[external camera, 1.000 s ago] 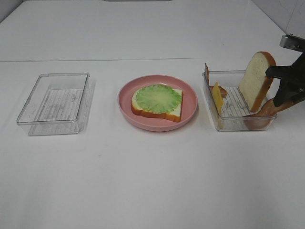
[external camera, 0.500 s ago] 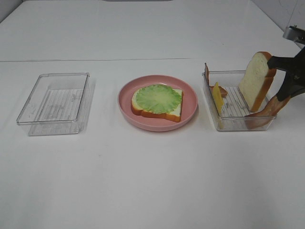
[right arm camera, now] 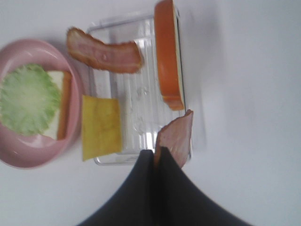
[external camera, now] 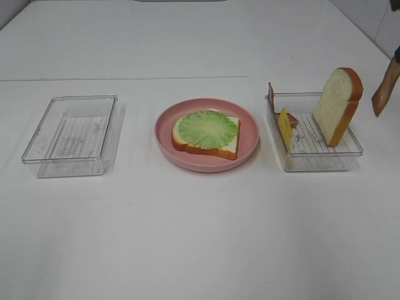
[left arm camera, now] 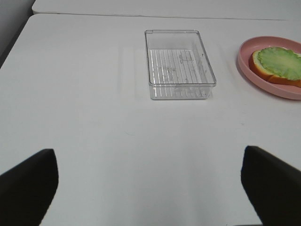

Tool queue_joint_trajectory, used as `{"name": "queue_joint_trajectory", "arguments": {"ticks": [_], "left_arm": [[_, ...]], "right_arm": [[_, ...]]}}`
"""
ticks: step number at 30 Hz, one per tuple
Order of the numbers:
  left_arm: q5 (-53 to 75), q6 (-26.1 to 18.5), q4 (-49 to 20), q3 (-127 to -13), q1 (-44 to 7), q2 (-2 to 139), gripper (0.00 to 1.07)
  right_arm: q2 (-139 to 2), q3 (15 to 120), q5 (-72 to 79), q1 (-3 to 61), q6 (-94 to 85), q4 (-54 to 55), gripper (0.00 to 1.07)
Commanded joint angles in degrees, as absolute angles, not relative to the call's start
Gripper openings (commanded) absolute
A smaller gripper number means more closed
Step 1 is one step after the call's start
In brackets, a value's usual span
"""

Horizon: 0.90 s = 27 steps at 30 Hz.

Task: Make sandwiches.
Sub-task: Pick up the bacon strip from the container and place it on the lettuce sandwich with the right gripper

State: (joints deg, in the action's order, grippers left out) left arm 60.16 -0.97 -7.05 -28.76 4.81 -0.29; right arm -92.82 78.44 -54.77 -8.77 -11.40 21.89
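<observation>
Bacon strip (right arm camera: 176, 136) hangs from the right gripper (right arm camera: 154, 155), which is pinched shut on it near the table's right edge, just beside the clear tray (external camera: 315, 164). The sandwich base (external camera: 230, 147), topped with a lettuce leaf (external camera: 206, 130), sits on the pink plate (external camera: 249, 147) mid-table. The arm should swing clear of the upright bread slice (external camera: 337, 106), lay the strip flat on the lettuce, then release. Left gripper (left arm camera: 148, 155) rests wide open. No writing is readable.

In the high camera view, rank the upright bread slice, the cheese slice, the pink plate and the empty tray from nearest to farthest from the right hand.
1. Upright bread slice, right end of the filled tray, nearest the right hand and its bacon strip.
2. Cheese slice, left end of that tray.
3. Pink plate, table centre.
4. Empty tray, far left.
</observation>
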Motion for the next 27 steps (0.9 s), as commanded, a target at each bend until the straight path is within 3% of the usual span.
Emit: {"name": "queue_joint_trajectory", "arguments": {"ticks": [1, 8, 12, 14, 17, 27], "left_arm": [[59.2, -0.9, -7.3, -28.6, 4.6, -1.4, 1.00], [59.2, -0.9, -7.5, -28.6, 4.6, -1.4, 1.00], [59.2, -0.9, -7.5, -28.6, 4.6, -1.4, 1.00], [59.2, -0.9, -7.5, -28.6, 4.6, -1.4, 1.00], [59.2, -0.9, -7.5, -28.6, 4.6, -1.4, 1.00], [59.2, -0.9, -7.5, -28.6, 4.6, -1.4, 1.00]], "right_arm": [[-90.1, 80.1, -55.1, -8.9, -10.7, 24.1, 0.00], [-89.0, 83.0, -53.3, -5.9, -14.6, 36.7, 0.00], [-89.9, 83.0, -50.4, -0.7, -14.6, 36.8, 0.00], [-92.2, 83.0, -45.7, 7.3, -14.5, 38.2, 0.00], [-94.6, 83.0, -42.7, 12.8, -14.8, 40.0, 0.00], [-104.6, 83.7, -34.4, 23.0, -19.5, 47.0, 0.00]]}}
